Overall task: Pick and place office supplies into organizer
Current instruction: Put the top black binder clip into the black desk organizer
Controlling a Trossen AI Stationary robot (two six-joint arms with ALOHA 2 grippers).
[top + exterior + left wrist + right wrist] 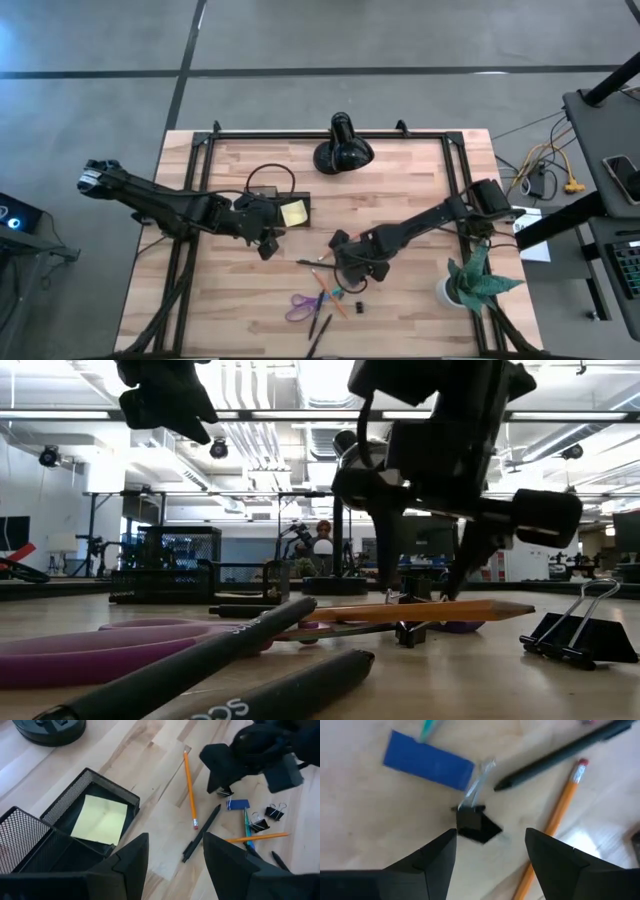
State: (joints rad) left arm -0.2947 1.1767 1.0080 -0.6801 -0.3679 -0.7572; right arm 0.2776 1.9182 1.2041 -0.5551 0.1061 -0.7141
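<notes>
The black mesh organizer [275, 205] stands left of the table's middle, with the yellow sticky-note pad [100, 820] lying flat in one compartment. My left gripper [175, 855] hovers part open by the organizer's near edge and holds nothing. My right gripper [490, 850] is open and points down over a small black binder clip [476, 826] lying on the wood; the fingers stand on either side, apart from it. A blue rectangular piece [430, 764], an orange pencil [555, 820] and a black pen [560, 755] lie beside the clip. Purple scissors [300, 305] and more pens [200, 660] lie nearer the front edge.
The black dome lamp [343, 150] sits at the far edge, and the potted plant [475, 280] at the near right. A second pencil [190, 790], a black pen [202, 832] and larger binder clips [580, 635] are scattered around my right gripper. Bare wood lies between organizer and clutter.
</notes>
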